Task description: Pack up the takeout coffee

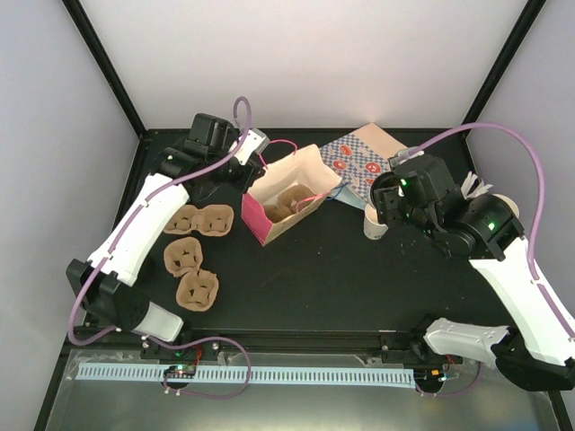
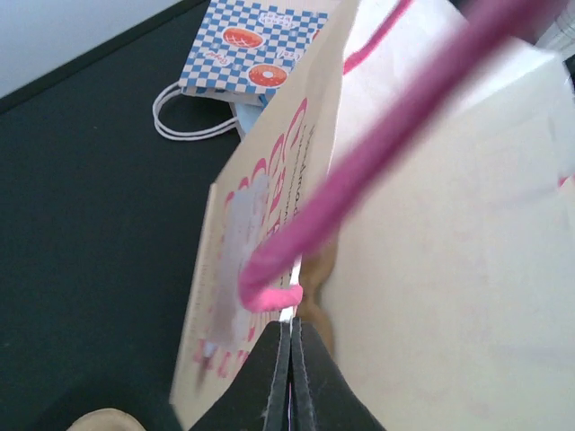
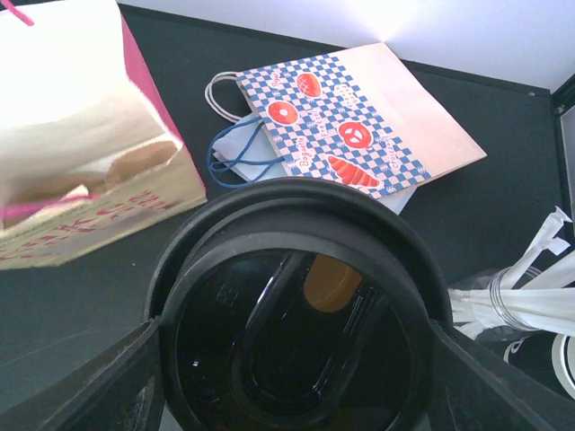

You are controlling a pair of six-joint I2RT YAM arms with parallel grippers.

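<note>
The takeout coffee (image 1: 375,225), a small white paper cup under a black lid, is held in the air right of the pink bag (image 1: 286,205). My right gripper (image 1: 384,208) is shut on it. In the right wrist view the black lid (image 3: 296,305) fills the space between the fingers (image 3: 108,382) of the right gripper (image 3: 296,368). The pink bag stands open, with a brown cup carrier (image 1: 289,203) inside. My left gripper (image 1: 254,160) is shut on the bag's rim; in the left wrist view it (image 2: 291,337) pinches the paper edge just below the pink handle (image 2: 359,180).
A blue-checkered paper bag (image 1: 359,162) lies flat behind the cup; it also shows in the right wrist view (image 3: 359,126). Two brown cardboard carriers (image 1: 199,220) lie at the left. Wrapped white straws (image 3: 521,296) lie at the right.
</note>
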